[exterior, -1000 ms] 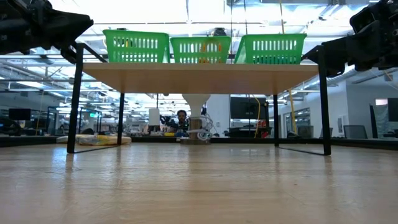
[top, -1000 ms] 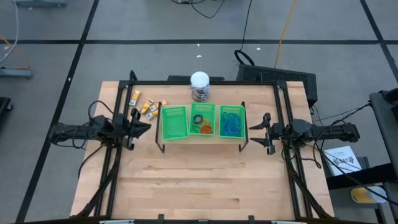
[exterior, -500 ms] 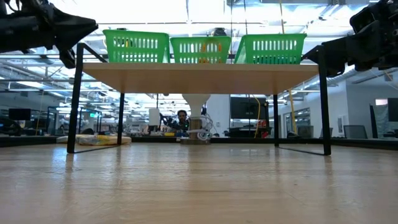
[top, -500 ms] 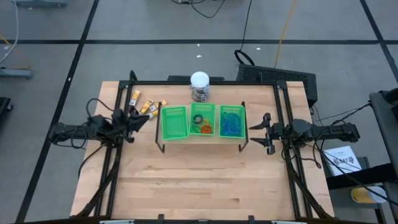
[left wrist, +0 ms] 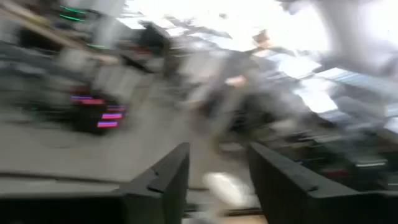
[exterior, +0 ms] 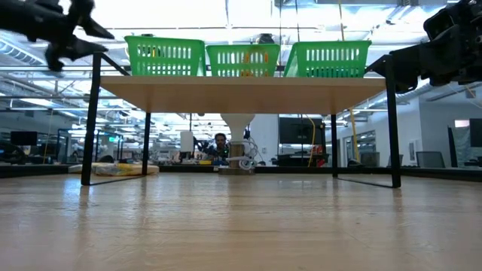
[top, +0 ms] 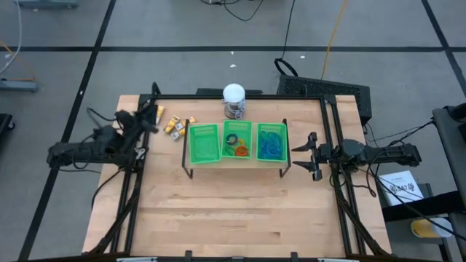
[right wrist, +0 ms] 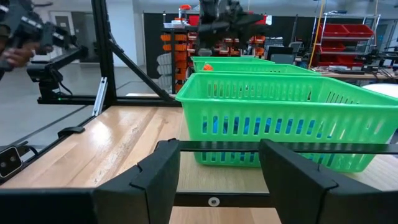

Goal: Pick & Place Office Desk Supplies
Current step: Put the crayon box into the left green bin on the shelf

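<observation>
Swinging left gripper [top: 148, 114] toward yellow-and-white pieces [top: 175, 125], jaws parted | right gripper [top: 309, 156] unmoved, jaws open

My left wrist view is smeared throughout; nothing beyond the left claw [left wrist: 214, 180] reads. From overhead, the yellow-and-white pieces [top: 173, 124] are too small to identify.

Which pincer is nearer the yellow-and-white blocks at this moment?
Left. The left pincer hovers right beside the yellow-and-white blocks at the table's far-left corner. The right pincer waits on the other side of the green baskets, well away.
</observation>
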